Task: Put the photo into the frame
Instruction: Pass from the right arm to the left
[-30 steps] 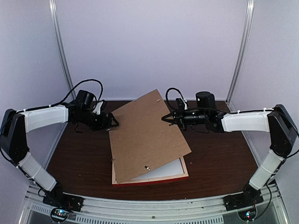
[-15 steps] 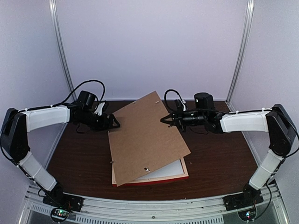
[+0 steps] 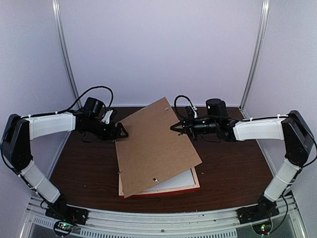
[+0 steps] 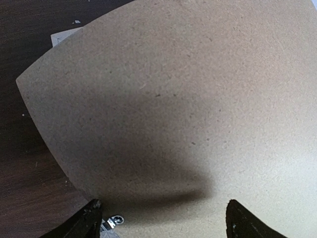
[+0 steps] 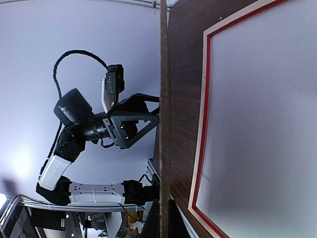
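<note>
The plain brown backing board hangs tilted over the frame, far edge raised. My right gripper is shut on its right edge. In the right wrist view the board shows edge-on between the closed fingers. My left gripper is open at the board's left edge. In the left wrist view its fingertips stand wide apart with the board across the view. The frame lies flat on the table, pale back up, with a red edge and a white sheet inside. The photo's landscape print is not in view.
The dark wood table is walled in by white panels on three sides. A small metal clip sits at the board's edge near my left finger. An aluminium rail runs along the near edge between the arm bases.
My left gripper has moved slightly right, closer to the board's left edge. The right gripper and the board have hardly moved.
</note>
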You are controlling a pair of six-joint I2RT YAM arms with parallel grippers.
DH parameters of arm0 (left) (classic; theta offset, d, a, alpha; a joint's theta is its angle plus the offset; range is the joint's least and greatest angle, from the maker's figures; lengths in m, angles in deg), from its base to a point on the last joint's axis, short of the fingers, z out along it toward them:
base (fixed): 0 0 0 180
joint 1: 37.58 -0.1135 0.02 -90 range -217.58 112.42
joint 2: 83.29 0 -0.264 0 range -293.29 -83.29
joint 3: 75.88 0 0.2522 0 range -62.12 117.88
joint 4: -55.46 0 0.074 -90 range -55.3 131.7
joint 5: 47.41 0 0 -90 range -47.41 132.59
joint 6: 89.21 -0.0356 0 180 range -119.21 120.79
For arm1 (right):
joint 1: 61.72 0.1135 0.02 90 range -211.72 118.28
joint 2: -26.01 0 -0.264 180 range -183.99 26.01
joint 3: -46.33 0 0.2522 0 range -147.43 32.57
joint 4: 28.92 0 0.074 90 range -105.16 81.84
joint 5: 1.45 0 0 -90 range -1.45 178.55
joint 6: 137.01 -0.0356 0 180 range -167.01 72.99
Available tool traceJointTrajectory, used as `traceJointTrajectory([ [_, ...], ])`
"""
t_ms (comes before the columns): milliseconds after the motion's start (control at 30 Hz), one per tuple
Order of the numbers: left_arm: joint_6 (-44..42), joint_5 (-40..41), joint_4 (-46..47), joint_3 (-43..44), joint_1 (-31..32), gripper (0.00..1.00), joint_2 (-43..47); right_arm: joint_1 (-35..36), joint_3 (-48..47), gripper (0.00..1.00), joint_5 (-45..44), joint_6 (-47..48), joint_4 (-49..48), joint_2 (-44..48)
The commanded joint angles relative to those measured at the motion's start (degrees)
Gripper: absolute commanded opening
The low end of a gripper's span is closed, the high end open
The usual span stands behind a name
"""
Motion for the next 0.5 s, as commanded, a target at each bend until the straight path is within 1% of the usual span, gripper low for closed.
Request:
traceJointTrajectory([
  [0, -0.06, -0.75, 1.87, -0.73, 0.85, 0.86, -0.74, 0.31, -2.47, 0.00, 0.84, -0.34, -4.76, 0.22],
  [200, 2.35, -1.25, 2.87, -2.48, 1.46, 0.84, -0.69, 0.15, -2.27, 0.00, -0.32, -0.16, -4.85, 0.25],
  [467, 3.54, -1.74, 3.66, -3.42, 2.09, 0.83, -0.29, -0.10, -1.86, 0.00, -0.99, 0.07, -4.96, 0.39],
])
